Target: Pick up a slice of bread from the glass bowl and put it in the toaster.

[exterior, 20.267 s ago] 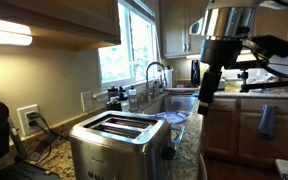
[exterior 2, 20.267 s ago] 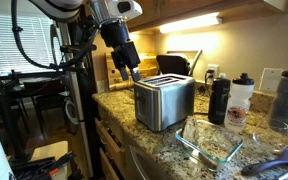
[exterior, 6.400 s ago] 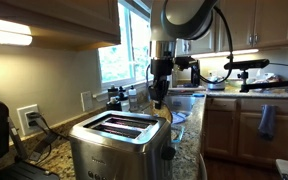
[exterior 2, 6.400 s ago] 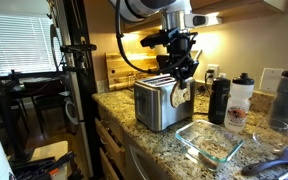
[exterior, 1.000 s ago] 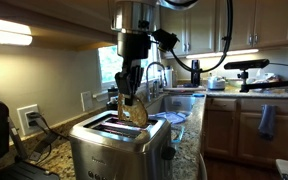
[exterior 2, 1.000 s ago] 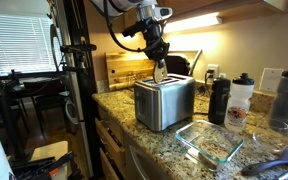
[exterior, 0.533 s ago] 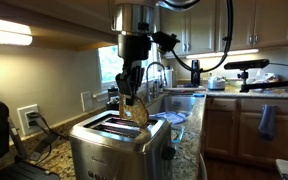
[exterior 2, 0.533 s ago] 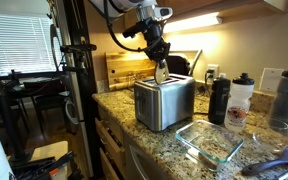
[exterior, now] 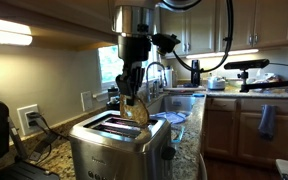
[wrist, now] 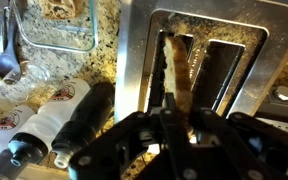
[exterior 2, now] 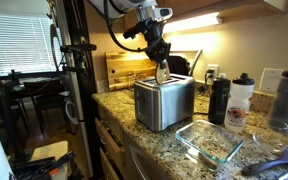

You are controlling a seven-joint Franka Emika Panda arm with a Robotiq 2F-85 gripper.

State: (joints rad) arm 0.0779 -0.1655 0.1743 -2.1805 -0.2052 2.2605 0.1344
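Flat tan slice of bread (exterior: 136, 112), pinched by end effector (exterior: 132, 99), over brushed-steel toaster (exterior: 117, 150).

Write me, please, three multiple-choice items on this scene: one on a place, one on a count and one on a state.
1. Where is the slice?
A. In the bowl
B. Flat on the counter
C. Over the toaster

2. How many slots does the toaster have?
A. Two
B. One
C. Four

3. How is the gripper?
A. Open and empty
B. Shut on the slice
C. Shut on a bottle

Key:
1 C: both exterior views show the slice hanging upright at the toaster's top.
2 A: the wrist view shows two long slots side by side.
3 B: the fingers pinch the slice's upper edge.
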